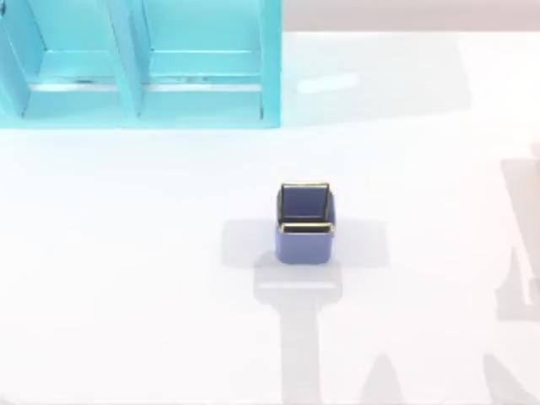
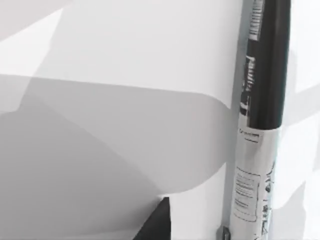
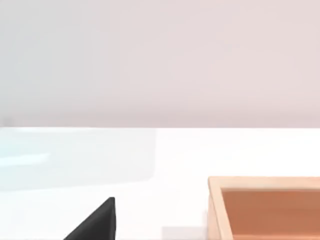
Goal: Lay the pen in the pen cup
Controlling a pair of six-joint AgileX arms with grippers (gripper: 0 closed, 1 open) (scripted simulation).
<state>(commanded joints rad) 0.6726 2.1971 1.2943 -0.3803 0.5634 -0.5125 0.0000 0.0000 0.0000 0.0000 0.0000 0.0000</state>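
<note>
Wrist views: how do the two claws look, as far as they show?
Left claw: a plain black, wedge-shaped tip. Right claw: the same, a plain black pointed wedge. No markings or cables are visible on either.

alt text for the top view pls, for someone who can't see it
A small blue pen cup with a thin yellowish rim stands upright near the middle of a white table. A large turquoise shelf unit sits at the far left of the table. Soft grey shadows fall across the table around and below the cup.
</note>
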